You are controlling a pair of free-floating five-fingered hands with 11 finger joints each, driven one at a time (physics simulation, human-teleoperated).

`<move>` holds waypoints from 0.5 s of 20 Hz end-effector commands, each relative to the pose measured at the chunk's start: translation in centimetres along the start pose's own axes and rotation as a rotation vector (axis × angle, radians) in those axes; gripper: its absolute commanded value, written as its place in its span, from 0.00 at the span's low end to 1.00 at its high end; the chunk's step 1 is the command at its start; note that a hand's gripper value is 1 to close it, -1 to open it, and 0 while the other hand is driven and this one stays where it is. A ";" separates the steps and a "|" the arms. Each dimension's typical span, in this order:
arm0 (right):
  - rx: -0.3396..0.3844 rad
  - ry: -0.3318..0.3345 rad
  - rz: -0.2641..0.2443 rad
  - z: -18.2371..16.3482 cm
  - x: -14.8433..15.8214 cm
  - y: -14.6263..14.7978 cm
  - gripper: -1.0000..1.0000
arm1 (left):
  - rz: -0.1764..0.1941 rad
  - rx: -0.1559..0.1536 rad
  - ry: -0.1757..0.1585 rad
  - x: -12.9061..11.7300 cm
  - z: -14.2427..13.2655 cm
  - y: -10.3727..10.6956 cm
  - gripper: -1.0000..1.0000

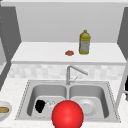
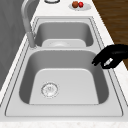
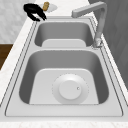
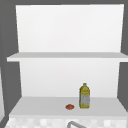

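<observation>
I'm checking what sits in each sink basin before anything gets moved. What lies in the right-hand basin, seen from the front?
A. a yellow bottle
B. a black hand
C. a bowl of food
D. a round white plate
D: the round white plate lies flat on the floor of the right-hand basin, as the front view also shows.

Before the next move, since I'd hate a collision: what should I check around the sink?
1. Left hand holds nothing: ok.
2. Fingers clear of the left basin rim: cannot tell.
3. Drain uncovered: ok.
4. Plate flat in the right basin: ok.
5. Faucet away from the hand: ok.
6. Where the ball rests: cannot tell.
</observation>
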 end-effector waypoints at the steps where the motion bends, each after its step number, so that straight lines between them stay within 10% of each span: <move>1: 0.024 0.080 -0.008 -0.5 1.7 1.1 0.00 | 0.000 0.000 0.000 0.0 0.0 0.0 0.50; 10: 0.001 0.162 -0.023 -0.2 4.8 1.0 0.00 | 0.000 0.000 0.000 0.0 0.0 0.0 0.50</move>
